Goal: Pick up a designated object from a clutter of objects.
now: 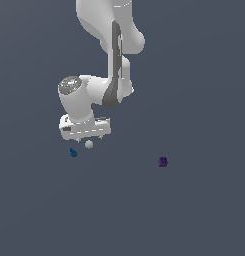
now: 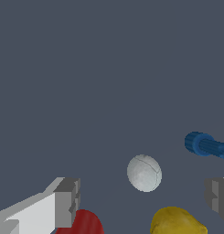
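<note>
Grey finger pads frame what we see from the wrist: our gripper (image 2: 141, 201) stands wide open, one finger (image 2: 65, 201) on one side and the other finger (image 2: 218, 196) across the gap, nothing held between them. Closest under the hand lie the red cup (image 2: 83, 224) and the yellow lump (image 2: 177, 221), both cut off at the frame edge. Just past them sits the whitish ball (image 2: 144, 172), the designated object, resting on the bare grey floor (image 2: 86, 68) inside the span of the open jaws but not yet between the pads. From the ball, the blue piece (image 2: 207, 145) lies at about two o'clock in this picture, near but apart. In the exterior view the ball (image 1: 89, 144) shows just under the hand, the blue piece (image 1: 73, 152) at its eight o'clock, and the dark purple piece (image 1: 163, 161) well apart, around four o'clock. We judge this to be the approach step, the hand poised low over the clutter. Next we would centre the ball between the pads, descend, and close, taking care not to nudge the lump or the cup.
</note>
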`<state>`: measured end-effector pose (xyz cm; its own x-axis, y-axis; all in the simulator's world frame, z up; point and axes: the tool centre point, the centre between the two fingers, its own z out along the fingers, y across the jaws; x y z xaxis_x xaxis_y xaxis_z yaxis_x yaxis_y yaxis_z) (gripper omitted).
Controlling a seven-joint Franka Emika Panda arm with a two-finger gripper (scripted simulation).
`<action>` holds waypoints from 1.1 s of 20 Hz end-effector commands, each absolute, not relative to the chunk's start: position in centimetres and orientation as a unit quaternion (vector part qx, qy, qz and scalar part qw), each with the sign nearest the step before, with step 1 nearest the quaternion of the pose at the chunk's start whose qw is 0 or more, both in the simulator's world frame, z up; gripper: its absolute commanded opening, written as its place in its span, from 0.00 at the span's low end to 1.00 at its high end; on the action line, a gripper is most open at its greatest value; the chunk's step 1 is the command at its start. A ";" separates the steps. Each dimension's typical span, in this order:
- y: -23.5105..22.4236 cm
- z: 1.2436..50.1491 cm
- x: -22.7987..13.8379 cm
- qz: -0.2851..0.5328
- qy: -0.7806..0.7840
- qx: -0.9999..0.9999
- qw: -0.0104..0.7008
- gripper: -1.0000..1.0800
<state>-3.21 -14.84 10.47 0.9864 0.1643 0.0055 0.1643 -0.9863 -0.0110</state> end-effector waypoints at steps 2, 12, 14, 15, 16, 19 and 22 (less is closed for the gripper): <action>-16.1 8.7 -4.2 -0.002 -0.090 -0.996 0.003 0.96; -17.2 7.2 -5.2 0.000 -0.094 -0.996 0.000 0.96; -17.2 7.0 -5.2 0.000 -0.094 -0.996 0.000 0.96; -17.2 6.8 -5.2 0.000 -0.094 -0.996 0.000 0.96; -17.2 6.5 -5.2 0.000 -0.094 -0.996 0.000 0.96; -17.2 5.3 -5.3 0.000 -0.094 -0.996 0.000 0.96; -17.2 3.8 -5.3 0.000 -0.094 -0.996 0.000 0.96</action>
